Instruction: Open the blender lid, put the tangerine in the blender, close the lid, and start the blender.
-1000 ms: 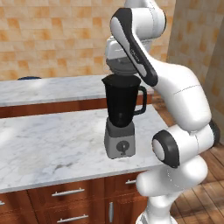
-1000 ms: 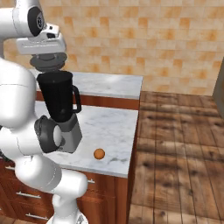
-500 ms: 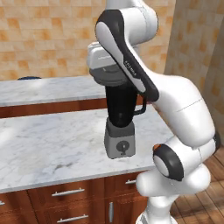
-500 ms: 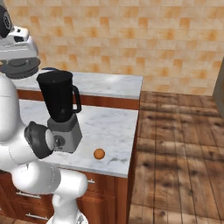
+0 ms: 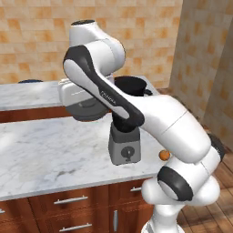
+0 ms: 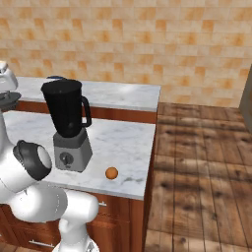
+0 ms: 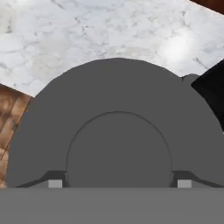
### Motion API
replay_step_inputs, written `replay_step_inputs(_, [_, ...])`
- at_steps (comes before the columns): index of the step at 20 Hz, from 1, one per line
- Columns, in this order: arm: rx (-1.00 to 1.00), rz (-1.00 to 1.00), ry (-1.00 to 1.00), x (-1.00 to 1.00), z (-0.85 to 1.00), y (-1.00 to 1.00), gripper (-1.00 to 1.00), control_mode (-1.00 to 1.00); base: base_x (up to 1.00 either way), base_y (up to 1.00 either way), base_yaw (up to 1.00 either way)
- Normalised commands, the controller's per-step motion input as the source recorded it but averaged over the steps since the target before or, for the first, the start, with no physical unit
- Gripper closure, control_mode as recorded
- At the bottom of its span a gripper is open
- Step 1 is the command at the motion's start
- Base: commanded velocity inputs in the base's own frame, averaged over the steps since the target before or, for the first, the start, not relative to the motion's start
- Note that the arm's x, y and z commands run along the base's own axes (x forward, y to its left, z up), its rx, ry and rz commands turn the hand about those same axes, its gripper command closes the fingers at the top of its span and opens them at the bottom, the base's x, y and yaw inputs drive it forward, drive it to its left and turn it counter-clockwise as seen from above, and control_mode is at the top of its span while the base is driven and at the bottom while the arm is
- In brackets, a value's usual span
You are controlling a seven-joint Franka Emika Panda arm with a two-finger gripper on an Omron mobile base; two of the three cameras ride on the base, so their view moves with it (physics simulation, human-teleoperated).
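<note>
Marble counter (image 6: 123,142): tangerine (image 6: 111,173) unobstructed rightward; lid (image 7: 117,131) between fingers (image 7: 55,183).

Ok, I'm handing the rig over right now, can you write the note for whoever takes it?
Pincer: shut on the blender lid, held off to the left of the jar, above the marble counter.
Blender: on the counter, jar top open.
Tangerine: on the counter to the right of the blender base, near the front edge, untouched.
Done: lid off.
Left: set the lid down, put the tangerine in the jar, refit the lid, start the blender at its dial.
</note>
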Motion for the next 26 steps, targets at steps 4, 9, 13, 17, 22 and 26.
replay_step_inputs(4, [-0.17,0.01,0.17,0.00,-0.91,0.42,1.00,-1.00,0.00,0.00,0.00])
replay_step_inputs(9, [-0.11,0.00,-0.02,0.00,-0.80,0.33,1.00,-1.00,0.00,0.00,0.00])
replay_step_inputs(13, [0.00,-0.02,-0.11,0.17,-0.59,0.02,1.00,-1.00,0.00,0.00,0.00])
replay_step_inputs(17, [0.00,-0.03,-0.04,0.21,-0.65,0.00,1.00,-1.00,0.00,0.00,0.00])
replay_step_inputs(22, [0.04,-0.01,-0.02,0.03,-0.83,0.00,1.00,-1.00,0.00,0.00,0.00])
replay_step_inputs(26, [0.06,-0.01,0.00,0.13,-0.66,0.01,1.00,-1.00,0.00,0.00,0.00])
